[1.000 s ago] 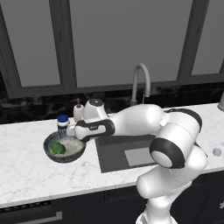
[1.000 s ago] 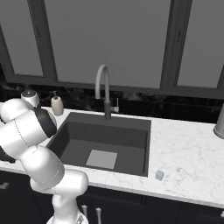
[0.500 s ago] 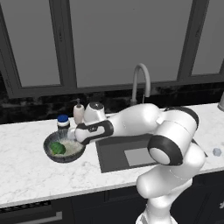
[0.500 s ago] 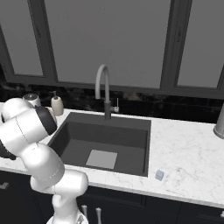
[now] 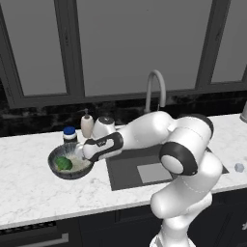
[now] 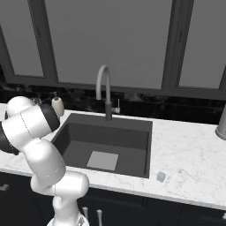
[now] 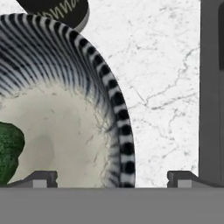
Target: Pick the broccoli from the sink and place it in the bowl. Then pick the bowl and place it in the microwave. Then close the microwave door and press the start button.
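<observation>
The bowl (image 5: 67, 174) stands on the white counter left of the sink (image 5: 126, 179), with the green broccoli (image 5: 62, 164) lying inside it. My gripper (image 5: 85, 155) hangs open over the bowl's right rim. In the hand view the striped bowl rim (image 7: 118, 113) runs up between my fingertips of the gripper (image 7: 111, 179): one tip is over the whitish inside, the other over bare marble. The broccoli (image 7: 8, 153) shows at the left edge there. The sink (image 6: 132, 128) holds nothing. The microwave and its door are out of view.
A blue-capped jar (image 5: 70, 133) and a soap bottle (image 5: 87, 125) stand just behind the bowl. The curved faucet (image 6: 103, 86) rises behind the sink. A small pale cube (image 6: 161, 177) lies on the counter right of the sink, and a metal vessel (image 6: 222, 123) stands farther right.
My hand has sunk slightly toward the bowl's right rim. The bowl and broccoli have stayed put, and the jaws have stayed wide.
</observation>
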